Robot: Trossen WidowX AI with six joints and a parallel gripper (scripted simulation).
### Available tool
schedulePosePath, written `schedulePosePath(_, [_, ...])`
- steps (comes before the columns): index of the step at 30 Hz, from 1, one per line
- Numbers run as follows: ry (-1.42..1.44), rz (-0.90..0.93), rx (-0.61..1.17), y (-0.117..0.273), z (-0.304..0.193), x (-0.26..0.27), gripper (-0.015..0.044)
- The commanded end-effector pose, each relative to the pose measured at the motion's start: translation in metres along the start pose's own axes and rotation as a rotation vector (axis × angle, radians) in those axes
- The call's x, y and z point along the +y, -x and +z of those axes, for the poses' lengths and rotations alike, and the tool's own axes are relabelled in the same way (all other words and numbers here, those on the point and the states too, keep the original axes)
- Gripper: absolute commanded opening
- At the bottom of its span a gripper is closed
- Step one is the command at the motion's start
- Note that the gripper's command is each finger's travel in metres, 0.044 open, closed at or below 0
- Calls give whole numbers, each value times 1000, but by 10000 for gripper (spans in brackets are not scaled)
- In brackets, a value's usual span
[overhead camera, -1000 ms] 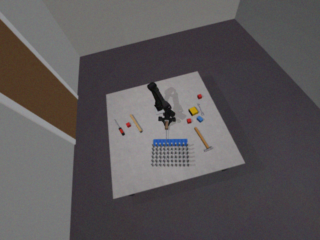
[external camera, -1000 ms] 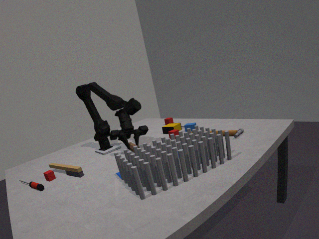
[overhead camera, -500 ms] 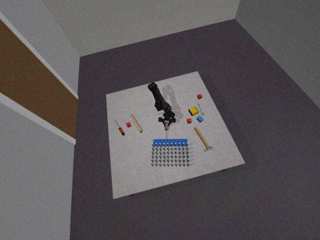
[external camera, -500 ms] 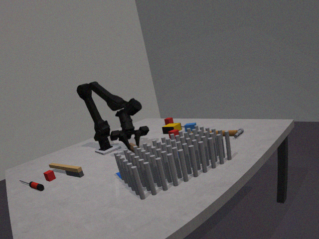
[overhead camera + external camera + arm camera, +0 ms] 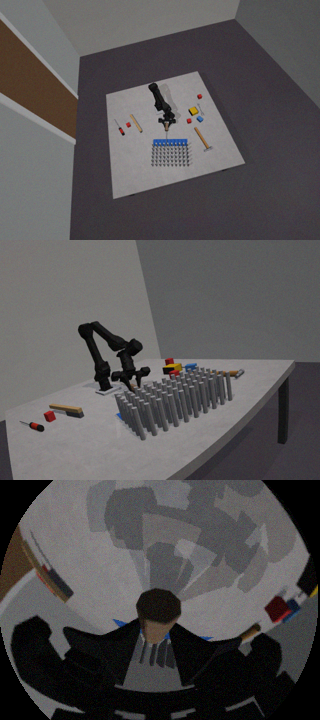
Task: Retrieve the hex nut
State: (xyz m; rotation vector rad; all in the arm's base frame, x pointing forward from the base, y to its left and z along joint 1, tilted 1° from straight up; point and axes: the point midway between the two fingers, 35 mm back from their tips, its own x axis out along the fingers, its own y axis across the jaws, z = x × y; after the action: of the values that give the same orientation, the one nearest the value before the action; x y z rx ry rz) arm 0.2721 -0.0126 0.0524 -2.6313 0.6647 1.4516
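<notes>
My gripper (image 5: 166, 124) (image 5: 135, 388) (image 5: 155, 622) is shut on the brown wooden handle (image 5: 166, 127) (image 5: 133, 387) (image 5: 159, 607) of a tool with a thin metal shaft (image 5: 166, 135). In the top view the shaft reaches over the blue taped strip (image 5: 157, 141) (image 5: 119, 416) to the front row of spacers; its far end cannot be made out. The grey metal spacers (image 5: 152, 164) (image 5: 139, 423) stand upright in rows beyond the strip. The gripper is on the arm's side of the strip, outside the field. The hex nut is not visible.
Left of the arm lie a screwdriver (image 5: 121, 131) (image 5: 36, 426), a red cube (image 5: 128, 124) (image 5: 49, 416) and a wooden-handled bar (image 5: 135, 123) (image 5: 65, 408). To the right are a hammer (image 5: 201, 137), a wrench (image 5: 200, 109), a yellow block (image 5: 193, 110), a blue block (image 5: 200, 118) and two red cubes.
</notes>
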Motion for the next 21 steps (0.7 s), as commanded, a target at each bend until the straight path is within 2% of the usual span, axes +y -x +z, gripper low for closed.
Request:
schedulePosePath(1, [-2, -3, 8, -1, -6, -1, 0])
schedulePosePath(21, [-2, -3, 9, -8, -18, -1, 0])
